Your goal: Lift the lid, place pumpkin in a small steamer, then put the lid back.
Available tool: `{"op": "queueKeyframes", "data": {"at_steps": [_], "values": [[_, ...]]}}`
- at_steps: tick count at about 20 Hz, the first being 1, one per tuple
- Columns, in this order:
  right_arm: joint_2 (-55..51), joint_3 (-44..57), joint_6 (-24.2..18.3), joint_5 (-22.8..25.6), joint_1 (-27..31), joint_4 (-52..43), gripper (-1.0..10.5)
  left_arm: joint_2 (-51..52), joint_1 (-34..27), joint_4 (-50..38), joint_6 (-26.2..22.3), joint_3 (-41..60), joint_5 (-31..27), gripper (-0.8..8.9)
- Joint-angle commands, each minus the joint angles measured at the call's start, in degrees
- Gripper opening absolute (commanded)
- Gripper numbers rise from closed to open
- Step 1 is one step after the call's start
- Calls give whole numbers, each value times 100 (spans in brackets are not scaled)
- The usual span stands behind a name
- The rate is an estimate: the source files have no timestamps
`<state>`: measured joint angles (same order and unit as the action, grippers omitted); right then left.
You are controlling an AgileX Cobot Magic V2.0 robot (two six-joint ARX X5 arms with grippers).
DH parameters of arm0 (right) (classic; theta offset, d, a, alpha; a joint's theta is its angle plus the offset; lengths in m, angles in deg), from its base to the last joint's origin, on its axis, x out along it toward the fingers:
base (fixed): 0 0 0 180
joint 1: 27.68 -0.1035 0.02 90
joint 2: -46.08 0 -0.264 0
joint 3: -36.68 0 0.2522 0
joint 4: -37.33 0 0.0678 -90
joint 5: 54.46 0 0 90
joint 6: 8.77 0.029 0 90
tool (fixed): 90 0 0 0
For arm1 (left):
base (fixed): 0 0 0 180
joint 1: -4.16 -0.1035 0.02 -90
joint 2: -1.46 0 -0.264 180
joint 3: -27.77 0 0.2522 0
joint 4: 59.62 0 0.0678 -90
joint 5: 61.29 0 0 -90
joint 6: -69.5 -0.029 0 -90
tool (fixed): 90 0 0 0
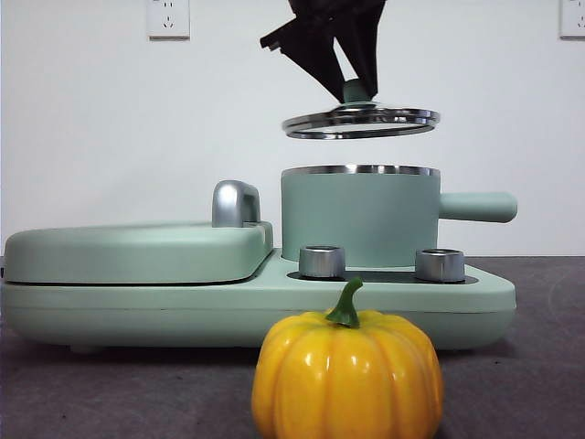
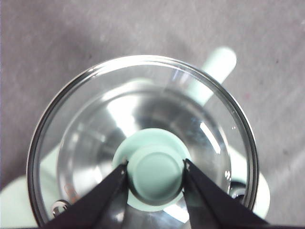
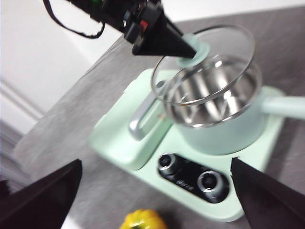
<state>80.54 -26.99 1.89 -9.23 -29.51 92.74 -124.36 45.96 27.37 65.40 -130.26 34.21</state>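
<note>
The left gripper point(image 1: 356, 89) pinches the mint-green knob of the small round clear-glass lid with the shiny steel rim point(image 1: 360, 121), its 2 black jaws closed tight on either side of the knob, and holds the lid in the air directly above the mint-green cylindrical small steamer with the steel rim and straight side handle point(image 1: 358, 219). The lid hangs clear of the steamer's rim, slightly tilted, which leaves the steamer's polished interior open from above (the left wrist view looks straight through the glass point(image 2: 143, 143) into it).

The glossy yellow-orange ribbed toy pumpkin with the curved green stem point(image 1: 347, 375) sits on the grey table in front of the steamer, apart from the long mint-green base appliance with 2 silver knobs point(image 1: 137, 302) on which the steamer stands, and nothing touches it. The right gripper point(image 3: 152, 200) hovers above the table on the pumpkin's side of the steamer, jaws spread wide and empty, with the pumpkin point(image 3: 143, 220) low between them, apparently poised for the pick.

Judging by this arrangement, the lid-lifting step is done; the lid probably needs moving aside so that the pumpkin can pass.
</note>
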Motion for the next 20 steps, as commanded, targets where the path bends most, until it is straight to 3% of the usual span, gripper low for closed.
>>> {"op": "queueKeyframes", "data": {"at_steps": [1,5,11,14,16,20], "values": [[170,-199,291,-20,-372,-48,496,-17,-79,146,-90,-264,-26,139],[577,-267,706,470,-1478,-50,496,101,-442,459,-85,-264,-26,116],[1681,-269,1228,1965,-3713,-396,496,280,-1198,492,-59,-264,-24,116],[2422,-269,1276,2844,-4710,-544,497,280,-1537,538,59,-262,-20,116],[2898,-269,1274,3322,-5167,-531,502,280,-1705,538,70,-262,-13,116],[3694,-269,1272,3685,-5619,-511,646,280,-2015,535,70,-262,-11,116]]}}
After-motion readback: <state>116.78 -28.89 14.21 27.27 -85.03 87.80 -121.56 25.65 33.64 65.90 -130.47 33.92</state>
